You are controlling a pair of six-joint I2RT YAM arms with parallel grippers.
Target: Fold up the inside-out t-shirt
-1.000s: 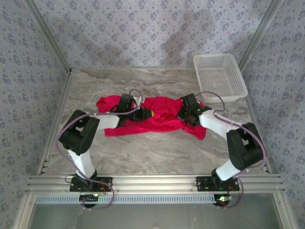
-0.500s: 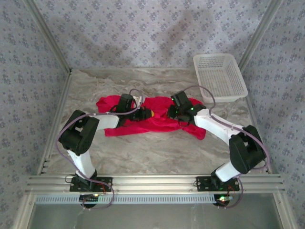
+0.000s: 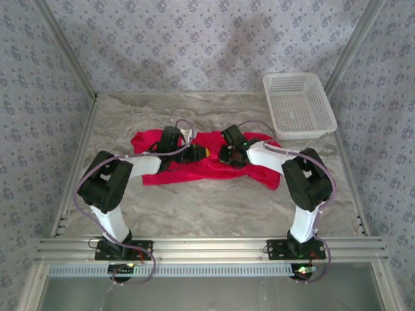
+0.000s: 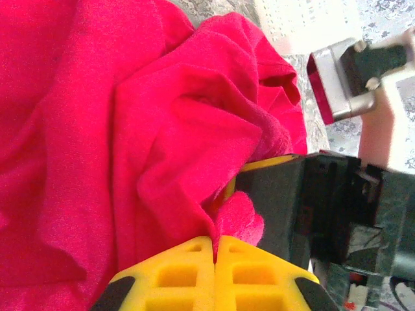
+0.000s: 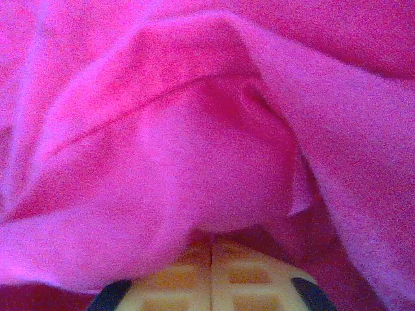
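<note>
The inside-out t-shirt (image 3: 194, 172) is lying crumpled mid-table (image 3: 214, 207), with both arms reaching low and inward and their tips almost meeting over it. The top view is also showing a white basket (image 3: 298, 103) at far right. The left gripper (image 4: 214, 249) is pinching a red fold; the right gripper (image 5: 212, 253) is sitting pressed together, cloth draping over its tips

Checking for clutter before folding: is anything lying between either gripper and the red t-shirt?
Nothing visible does. The left gripper is shut on a fold of the t-shirt, and the right gripper is shut with cloth draped over its tips. The white basket sits apart at the far right corner.
</note>
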